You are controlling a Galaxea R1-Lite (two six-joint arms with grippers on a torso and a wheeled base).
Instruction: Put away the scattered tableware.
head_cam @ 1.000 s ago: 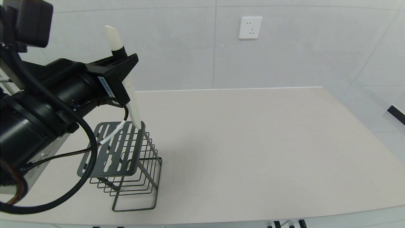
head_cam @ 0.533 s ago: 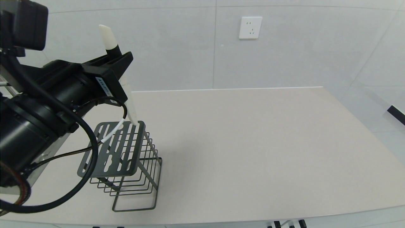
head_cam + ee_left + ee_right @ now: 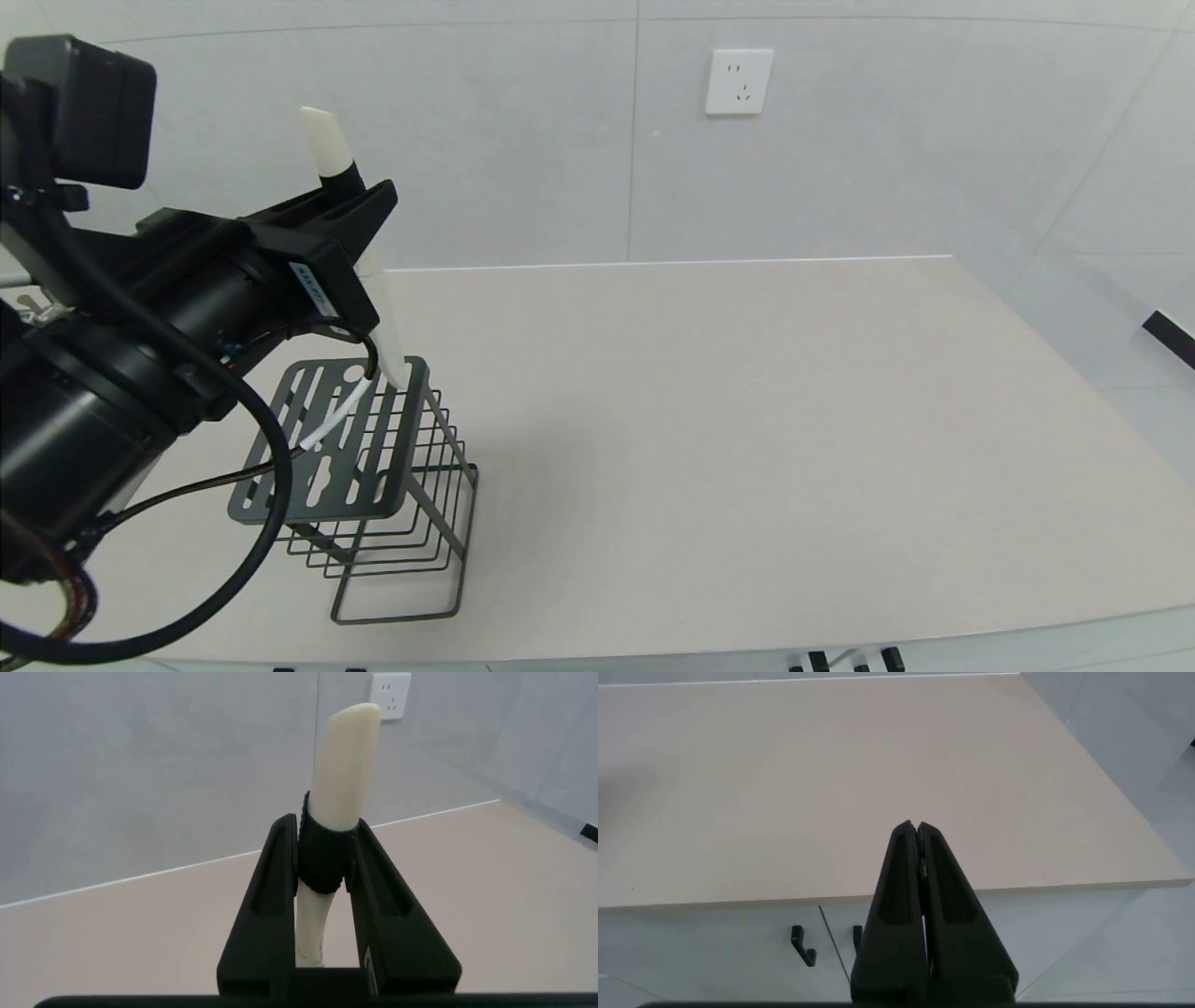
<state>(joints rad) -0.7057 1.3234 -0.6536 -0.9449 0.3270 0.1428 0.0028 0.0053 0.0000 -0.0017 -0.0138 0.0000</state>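
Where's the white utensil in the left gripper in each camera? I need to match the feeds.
Head view: the white utensil stands near upright in the left gripper at left, its lower tip at the wire rack's slotted top.
Left wrist view: the white utensil at centre, rising between the fingers.
Right wrist view: the shut right gripper above the table's edge instead.
Shared landmark: the wall socket, behind it in head and left wrist views.

Midsection of utensil [image 3: 324, 142] behind left pincer [image 3: 364, 201]

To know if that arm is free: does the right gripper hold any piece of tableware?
No, the right gripper is fully shut and nothing is clamped in it.
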